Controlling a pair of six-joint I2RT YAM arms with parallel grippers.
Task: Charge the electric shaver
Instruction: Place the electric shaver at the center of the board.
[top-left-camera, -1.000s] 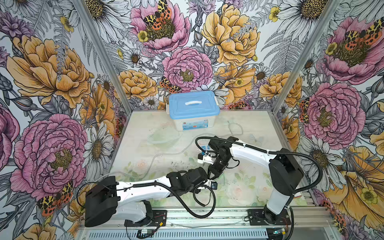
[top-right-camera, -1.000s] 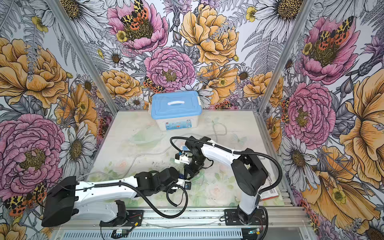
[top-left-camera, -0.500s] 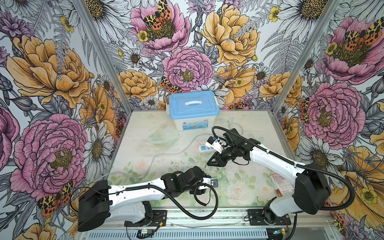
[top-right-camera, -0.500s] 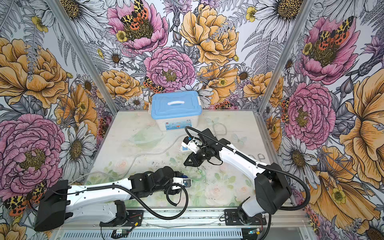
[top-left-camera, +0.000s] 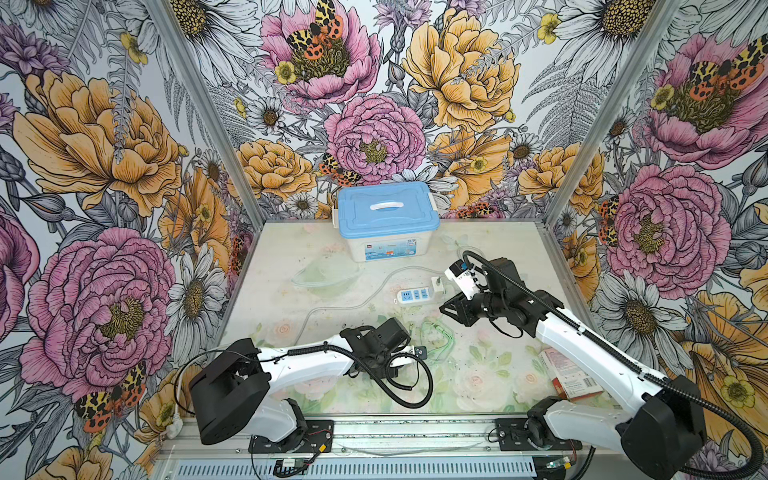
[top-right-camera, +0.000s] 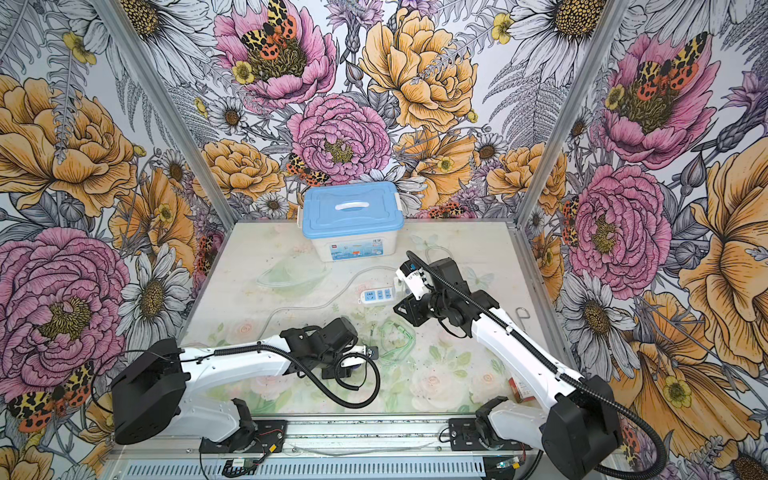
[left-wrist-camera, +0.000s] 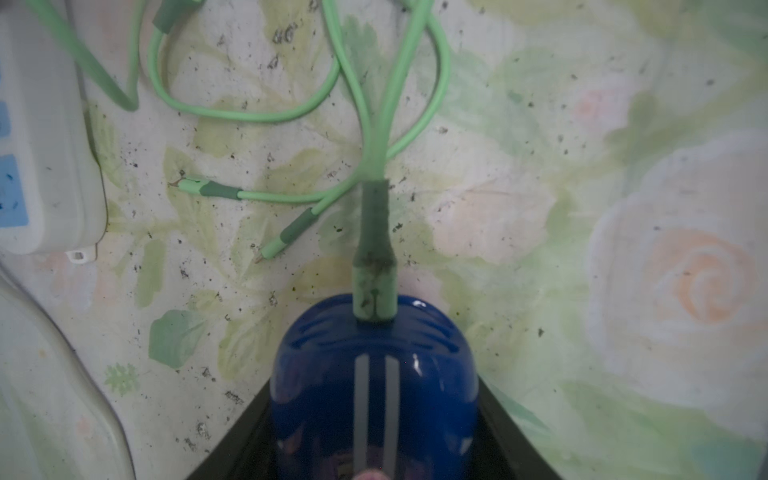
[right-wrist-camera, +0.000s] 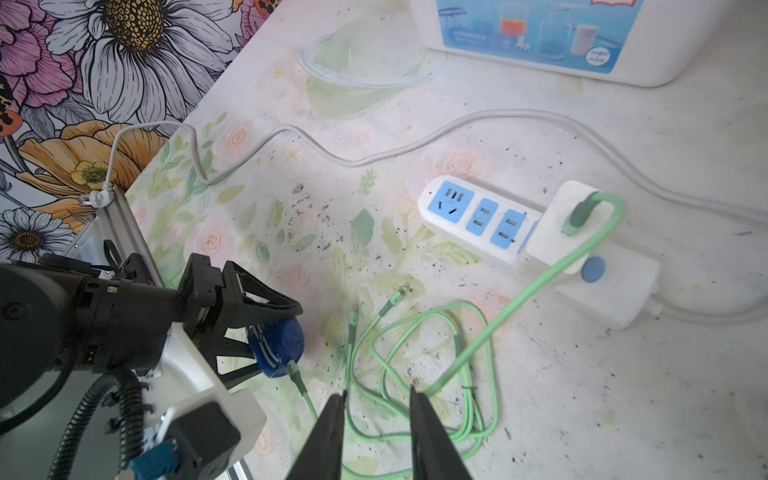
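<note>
The electric shaver is a glossy dark-blue body, and my left gripper is shut on it, low over the table near the front. The plug of a green cable sits in the shaver's free end. The right wrist view shows the same shaver between the left gripper's fingers. The cable's other end goes into a white charger block on the power strip. My right gripper hangs open and empty above the cable loops, in a top view beside the strip.
A blue-lidded storage box stands at the back. A red and white carton lies under the right arm. A pale green print shows left of the strip. The strip's white cord runs off to the left. Two loose green plug ends lie on the table.
My right gripper has pulled back from the left gripper toward the right and its jaws have opened. The left arm has shifted slightly and still holds the shaver.
</note>
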